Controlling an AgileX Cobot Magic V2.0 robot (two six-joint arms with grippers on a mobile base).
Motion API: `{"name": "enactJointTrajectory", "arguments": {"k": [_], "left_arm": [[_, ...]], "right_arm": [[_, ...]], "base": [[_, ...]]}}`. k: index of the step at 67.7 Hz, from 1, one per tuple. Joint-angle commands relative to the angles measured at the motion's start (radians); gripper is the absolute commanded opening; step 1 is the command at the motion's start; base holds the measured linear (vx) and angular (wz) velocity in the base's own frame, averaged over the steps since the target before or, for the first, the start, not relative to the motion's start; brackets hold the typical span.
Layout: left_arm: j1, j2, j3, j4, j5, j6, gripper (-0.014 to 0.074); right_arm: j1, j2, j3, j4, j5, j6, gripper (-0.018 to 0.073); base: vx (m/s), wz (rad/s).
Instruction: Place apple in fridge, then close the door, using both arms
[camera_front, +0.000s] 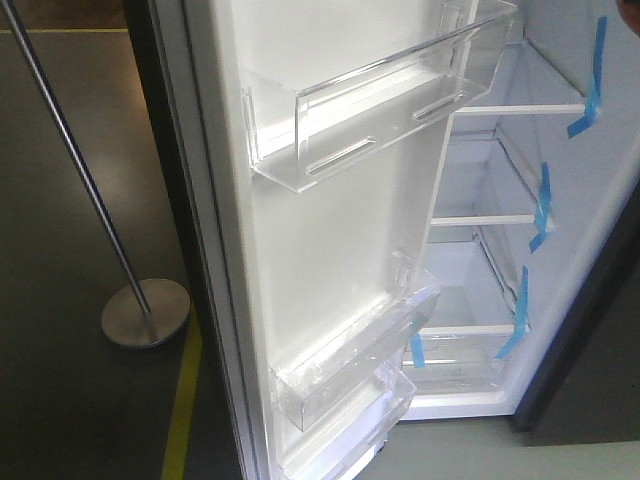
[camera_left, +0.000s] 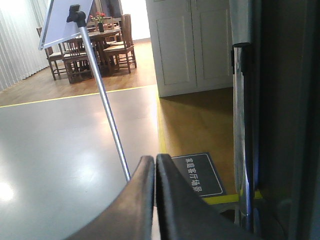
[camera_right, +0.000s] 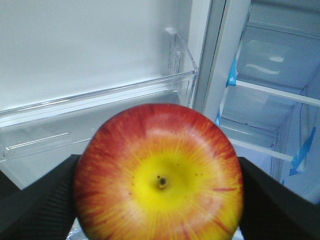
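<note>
In the right wrist view a red and yellow apple (camera_right: 159, 175) fills the lower middle, held between the black fingers (camera_right: 35, 205) of my right gripper (camera_right: 159, 197), which is shut on it. Behind it the door's white inner face (camera_right: 90, 50) and a clear bin (camera_right: 100, 107) show, with the fridge shelves (camera_right: 270, 92) to the right. The front view shows the door (camera_front: 330, 230) standing open with its clear bins and the white fridge interior (camera_front: 500, 250) with blue tape strips; neither arm appears there. My left gripper (camera_left: 155, 165) is shut on nothing, outside beside the dark door edge (camera_left: 280, 120).
A metal pole (camera_front: 70, 160) on a round base (camera_front: 145, 312) stands on the grey floor left of the door. Yellow floor tape (camera_front: 180, 410) runs past it. The left wrist view shows a floor sign (camera_left: 197, 175), white cabinets (camera_left: 192, 45) and a dining set (camera_left: 95, 45) far off.
</note>
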Motion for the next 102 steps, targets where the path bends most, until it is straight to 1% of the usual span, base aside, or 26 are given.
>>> {"name": "enactJointTrajectory", "arguments": {"k": [1,61,68,73,78,82,89,93,94,98,102], "left_arm": [[-0.003,-0.017,0.014,-0.005,-0.067,-0.002,-0.0008],[-0.003,-0.017,0.014,-0.005,-0.067,-0.002,-0.0008],[-0.003,-0.017,0.014,-0.005,-0.067,-0.002,-0.0008],[-0.003,-0.017,0.014,-0.005,-0.067,-0.002,-0.0008],[-0.003,-0.017,0.014,-0.005,-0.067,-0.002,-0.0008],[-0.003,-0.017,0.014,-0.005,-0.067,-0.002,-0.0008],[-0.003,-0.017,0.014,-0.005,-0.067,-0.002,-0.0008],[-0.003,-0.017,0.014,-0.005,-0.067,-0.002,-0.0008],[-0.003,-0.017,0.014,-0.005,-0.067,-0.002,-0.0008],[-0.003,-0.017,0.014,-0.005,-0.067,-0.002,-0.0008],[-0.003,-0.017,0.014,-0.005,-0.067,-0.002,-0.0008]], "right_arm": [[-0.003,-0.018,-0.027,0.027,-0.074,-0.006,0.0091],[-0.003,-0.018,-0.027,0.027,-0.075,-0.006,0.0091],[-0.003,-0.018,-0.027,0.027,-0.091,-0.006,0.0091],[-0.003,-0.018,-0.027,0.047,-0.145,-0.006,0.0091],[-0.003,-0.013,-0.027,0.113,-0.23,-0.013,0.0091],[-0.003,-0.005,-0.027,0.222,-0.301,-0.071,0.0091],[-0.003,0.031,-0.027,0.474,-0.344,-0.259,0.0091],[-0.003,0.064,-0.027,0.643,-0.344,-0.402,0.0091],[-0.003,0.073,-0.027,0.661,-0.344,-0.416,0.0091],[-0.003,0.116,-0.027,0.806,-0.342,-0.539,0.0091],[-0.002,0.162,-0.027,0.907,-0.337,-0.628,0.0091]], "base": [[0.0,0.0],[0.0,0.0],[0.0,0.0],[0.0,0.0],[0.0,0.0],[0.0,0.0],[0.0,0.0],[0.0,0.0],[0.0,0.0],[0.0,0.0],[0.0,0.0]]}}
